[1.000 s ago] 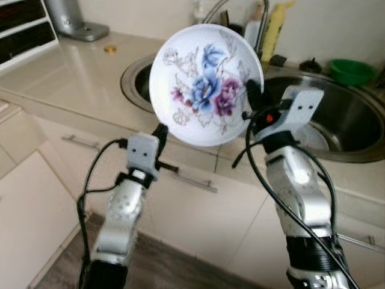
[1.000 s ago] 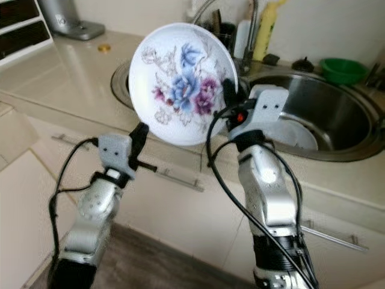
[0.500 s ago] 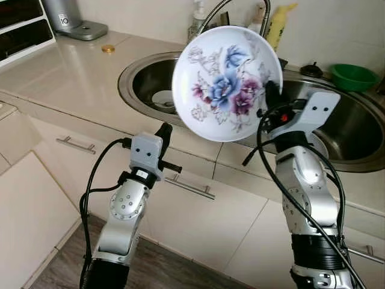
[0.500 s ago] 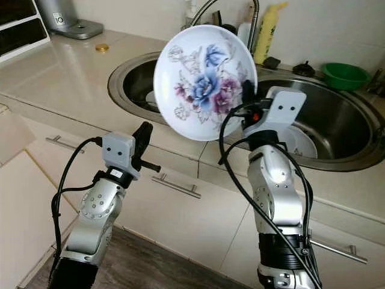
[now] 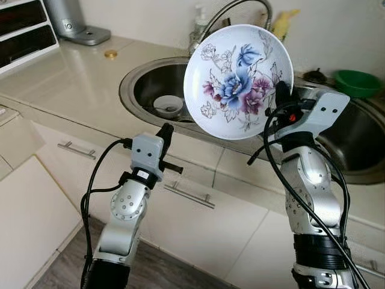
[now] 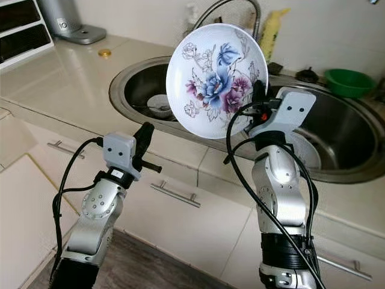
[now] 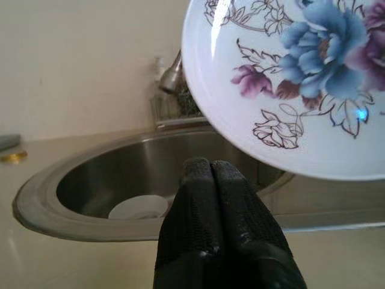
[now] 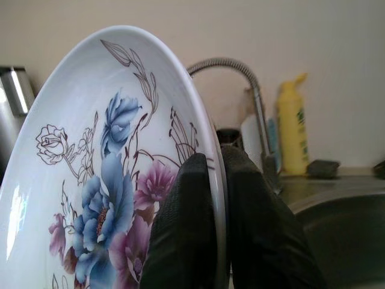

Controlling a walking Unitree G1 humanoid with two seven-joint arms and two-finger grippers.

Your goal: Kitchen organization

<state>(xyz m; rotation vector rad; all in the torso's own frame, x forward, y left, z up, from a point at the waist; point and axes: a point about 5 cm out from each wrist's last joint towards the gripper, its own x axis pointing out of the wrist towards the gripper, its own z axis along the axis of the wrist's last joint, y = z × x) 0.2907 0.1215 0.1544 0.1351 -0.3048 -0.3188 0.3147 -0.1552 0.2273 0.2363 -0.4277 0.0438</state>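
Observation:
A white plate (image 5: 237,81) painted with blue and purple flowers stands almost upright in the air above the counter's front edge, its face turned toward me. My right gripper (image 5: 280,96) is shut on the plate's right rim, one finger on each side, as the right wrist view shows at the rim (image 8: 213,174). My left gripper (image 5: 165,133) hangs lower and to the left of the plate, fingers (image 7: 207,186) pressed together with nothing between them. Behind the plate lies the round left sink basin (image 5: 147,90) with a small white dish (image 5: 168,106) in it.
A second steel basin (image 6: 355,138) lies to the right with a green bowl (image 5: 355,82) behind it. A tap (image 6: 231,9), a yellow bottle (image 6: 271,33) and other bottles stand at the back. Beige counter (image 5: 66,69) stretches left; cabinet drawers with bar handles (image 5: 186,195) are below.
The right gripper has carried the plate a little to the right against the sink. The view has shifted a bit. The left gripper has stayed shut at about the same height.

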